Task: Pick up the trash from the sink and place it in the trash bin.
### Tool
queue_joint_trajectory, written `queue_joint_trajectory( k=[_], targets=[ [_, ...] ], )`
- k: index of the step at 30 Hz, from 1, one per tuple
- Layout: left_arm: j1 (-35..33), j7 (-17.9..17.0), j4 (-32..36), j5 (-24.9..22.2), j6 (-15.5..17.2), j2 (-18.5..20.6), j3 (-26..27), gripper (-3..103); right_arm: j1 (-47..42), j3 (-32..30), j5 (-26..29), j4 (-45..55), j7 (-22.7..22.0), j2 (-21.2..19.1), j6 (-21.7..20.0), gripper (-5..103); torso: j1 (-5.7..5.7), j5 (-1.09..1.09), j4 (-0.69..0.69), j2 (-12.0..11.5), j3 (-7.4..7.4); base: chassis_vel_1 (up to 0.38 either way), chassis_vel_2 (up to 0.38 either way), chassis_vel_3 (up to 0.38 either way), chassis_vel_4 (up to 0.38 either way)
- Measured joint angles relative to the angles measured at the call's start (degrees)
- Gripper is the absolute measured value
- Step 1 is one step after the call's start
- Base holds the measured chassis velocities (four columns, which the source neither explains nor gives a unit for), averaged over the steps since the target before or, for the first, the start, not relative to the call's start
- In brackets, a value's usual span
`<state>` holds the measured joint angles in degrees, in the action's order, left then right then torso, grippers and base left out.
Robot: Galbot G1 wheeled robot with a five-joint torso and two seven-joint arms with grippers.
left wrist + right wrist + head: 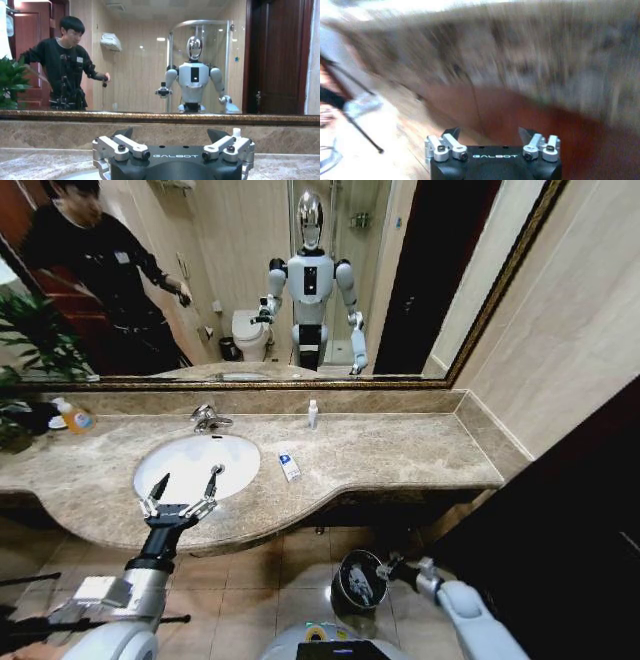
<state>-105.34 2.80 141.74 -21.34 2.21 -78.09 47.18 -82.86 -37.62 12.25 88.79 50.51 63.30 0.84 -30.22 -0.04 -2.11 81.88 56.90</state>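
Nearby, orange bottle [76, 418] by mirror [250, 280], faucet [208, 418] behind sink [195, 463]

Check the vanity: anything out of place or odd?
Two stray white items on the counter: a blue-marked box lying flat beside the sink, and a tiny bottle upright at the backsplash. No spill or damage visible. Left tool hovers open over the basin.

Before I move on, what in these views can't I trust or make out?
- Bin contents: head view, pale bits inside, too small to identify.
- Right wrist view: blurred by motion, surroundings unreadable past the right gripper.
- Sink: left wrist view, hidden behind the left gripper.
- Box label: head view, too small.
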Motion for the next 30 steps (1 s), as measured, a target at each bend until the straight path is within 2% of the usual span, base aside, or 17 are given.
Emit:
queue_joint_trajectory(
  k=[1, 2, 3, 4, 5, 8, 9, 11, 12, 14, 15, 16, 18, 19, 20, 25, 30],
  targets=[
    [0.0, 0.0, 0.0, 0.0, 0.0, 0.0, 0.0, 100, -1.1, -2.2, 1.2, 2.4, 4.2, -0.8, 0.2, 80, 0.0, 0.0, 0.01, 0.0, 0.0, 0.0, 0.0, 0.0, 0.0],
    [0.0, 0.0, 0.0, 0.0, 0.0, 0.0, 0.0, 100, -2.5, -6.9, 3.6, 6.8, 13.1, -2.1, -0.9, 90, 0.0, 0.06, 0.0, 0.0, 0.0, 0.0, 0.0, 0.0, 0.0],
    [0.0, 0.0, 0.0, 0.0, 0.0, 0.0, 0.0, 100, -2.5, -6.9, 3.6, 6.8, 13.1, -2.1, -0.9, 90, 0.0, 0.06, 0.0, 0.0, 0.0, 0.0, 0.0, 0.0, 0.0],
    [0.0, 0.0, 0.0, 0.0, 0.0, 0.0, 0.0, 100, -3.3, -10.1, 5.0, 10.1, 18.1, -2.8, -3.1, 90, 0.0, 0.01, 0.01, 0.0, 0.0, 0.0, 0.0, 0.0, 0.0],
    [0.0, 0.0, 0.0, 0.0, 0.0, 0.0, 0.0, 100, -3.7, -11.9, 6.7, 13.3, 20.2, -3.2, -5.2, 99, 0.0, -0.01, 0.03, 0.0, 0.0, 0.0, 0.0, 0.0, 0.0],
    [0.0, 0.0, 0.0, 0.0, 0.0, 0.0, 0.0, 100, -2.9, -11.4, 9.3, 19.6, 17.6, -3.2, -8.6, 99, 0.0, 0.06, 0.03, 0.0, 0.0, 0.0, 0.0, 0.0, 0.0],
    [0.0, 0.0, 0.0, 0.0, 0.0, 0.0, 0.0, 100, -2.1, -9.8, 10.2, 21.6, 14.2, -3.0, -10.0, 100, 0.0, 0.03, 0.02, 0.0, 0.0, 0.0, 0.0, 0.0, 0.0],
    [0.0, 0.0, 0.0, 0.0, 0.0, 0.0, 0.0, 100, 2.0, -2.1, 11.7, 26.8, -1.4, -1.6, -13.9, 100, 0.0, 0.03, 0.0, 0.0, 0.0, 0.0, 0.0, 0.0, 0.0],
    [0.0, 0.0, 0.0, 0.0, 0.0, 0.0, 0.0, 100, 2.0, -2.1, 11.7, 26.8, -1.4, -1.6, -13.9, 100, 0.0, 0.03, 0.0, 0.0, 0.0, 0.0, 0.0, 0.0, 0.0],
    [0.0, 0.0, 0.0, 0.0, 0.0, 0.0, 0.0, 100, 8.6, 9.8, 11.5, 29.8, -19.4, 1.2, -17.1, 100, 0.0, 0.03, -0.01, 0.0, 0.01, 0.0, 0.0, 0.0, 0.0],
    [0.0, 0.0, 0.0, 0.0, 0.0, 0.0, 0.0, 100, 10.1, 12.8, 11.2, 30.3, -23.5, 1.9, -18.4, 100, -0.01, 0.03, -0.01, 0.0, 0.01, 0.0, 0.0, 0.0, 0.0],
    [0.0, 0.0, 0.0, 0.0, 0.0, 0.0, 0.0, 100, 12.8, 18.8, 10.9, 31.3, -31.8, 3.5, -21.3, 100, -0.01, 0.04, -0.03, 0.0, 0.01, 0.0, 0.0, 0.0, 0.0],
    [0.0, 0.0, 0.0, 0.0, 0.0, 0.0, 0.0, 100, 13.6, 20.6, 10.9, 31.5, -34.3, 4.0, -22.3, 100, -0.01, 0.05, -0.03, 0.0, 0.01, 0.0, 0.0, 0.0, 0.0],
    [0.0, 0.0, 0.0, 0.0, 0.0, 0.0, 0.0, 100, 16.2, 26.9, 10.1, 32.0, -43.3, 5.9, -25.6, 100, -0.01, 0.02, -0.02, 0.0, 0.01, 0.0, 0.0, 0.0, 0.0],
    [0.0, 0.0, 0.0, 0.0, 0.0, 0.0, 0.0, 100, 18.0, 30.9, 9.6, 31.8, -47.7, 7.1, -27.4, 100, -0.01, 0.01, 0.0, 0.0, 0.01, 0.0, 0.0, 0.0, 0.0],
    [0.0, 0.0, 0.0, 0.0, 0.0, 0.0, 0.0, 100, 24.9, 41.6, 8.7, 25.3, -56.3, 10.4, -28.0, 100, 0.0, 0.03, 0.0, 0.0, 0.01, 0.0, 0.0, 0.0, 0.0],
    [0.0, 0.0, 0.0, 0.0, 0.0, 0.0, 0.0, 100, 30.9, 45.2, 8.1, 16.1, -58.6, 13.9, -27.5, 100, -0.01, 0.02, -0.01, 0.0, 0.01, 0.0, 0.0, 0.0, 0.0]
  ],
)
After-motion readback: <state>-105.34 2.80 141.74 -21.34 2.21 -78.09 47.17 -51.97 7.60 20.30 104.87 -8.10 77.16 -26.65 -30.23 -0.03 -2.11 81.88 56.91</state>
